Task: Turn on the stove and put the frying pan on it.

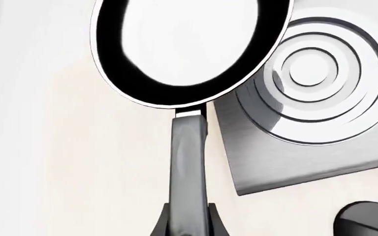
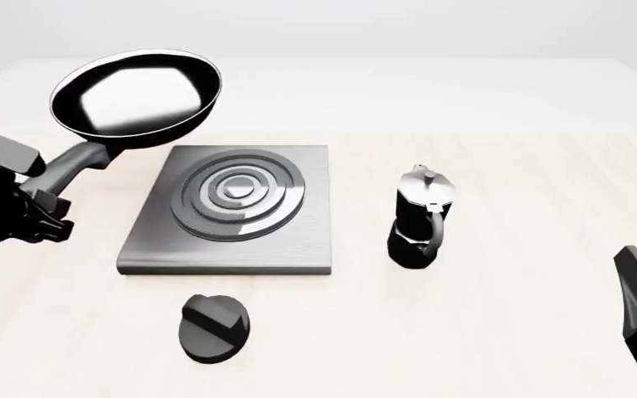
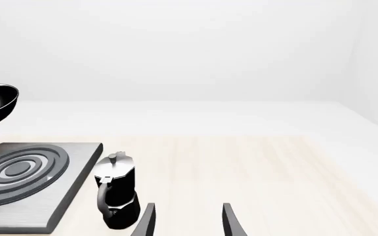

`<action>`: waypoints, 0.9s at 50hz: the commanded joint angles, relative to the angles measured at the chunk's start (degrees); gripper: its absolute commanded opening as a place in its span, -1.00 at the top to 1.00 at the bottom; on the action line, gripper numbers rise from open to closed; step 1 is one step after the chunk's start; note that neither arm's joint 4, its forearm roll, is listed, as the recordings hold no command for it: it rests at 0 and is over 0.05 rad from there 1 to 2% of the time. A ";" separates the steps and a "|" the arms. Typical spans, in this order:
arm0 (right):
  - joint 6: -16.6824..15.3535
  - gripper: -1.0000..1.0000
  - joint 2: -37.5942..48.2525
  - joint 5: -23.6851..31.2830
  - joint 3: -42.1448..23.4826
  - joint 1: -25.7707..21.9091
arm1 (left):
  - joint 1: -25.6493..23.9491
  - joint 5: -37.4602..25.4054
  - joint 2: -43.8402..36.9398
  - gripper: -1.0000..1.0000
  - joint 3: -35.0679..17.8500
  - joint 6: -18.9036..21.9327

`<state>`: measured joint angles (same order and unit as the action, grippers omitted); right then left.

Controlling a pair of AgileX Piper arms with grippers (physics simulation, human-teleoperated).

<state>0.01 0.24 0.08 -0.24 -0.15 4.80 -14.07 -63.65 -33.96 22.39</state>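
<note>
Left gripper [image 2: 44, 199] clamped on the frying pan [image 2: 136, 95] handle, pan held in the air beyond the stove [image 2: 230, 211] plate's far left corner, knob [image 2: 213, 327] near its front edge, moka pot [image 2: 420, 217] to its right, right gripper [image 3: 185, 221] fingers parted, holding nothing

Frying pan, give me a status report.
Left gripper shut on frying pan handle, pan airborne beside stove. Right gripper open, idle. Knob untouched. Moka pot clear of burner.
</note>
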 commanded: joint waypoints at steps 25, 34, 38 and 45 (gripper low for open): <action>0.00 -1.00 -0.01 -0.01 0.00 0.00 | -7.45 -3.41 3.58 1.00 -0.28 0.79; 0.00 -1.00 0.00 0.00 0.00 0.01 | -8.84 -4.52 4.92 1.00 0.69 0.74; -0.01 -1.00 0.00 0.00 0.00 0.01 | -9.34 -4.77 5.10 1.00 0.82 0.64; 0.00 -1.00 0.00 0.00 0.00 0.00 | -10.53 -5.60 5.40 1.00 0.82 0.32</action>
<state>0.01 0.23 0.08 -0.24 -0.15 -4.14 -19.13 -59.64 -32.07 22.28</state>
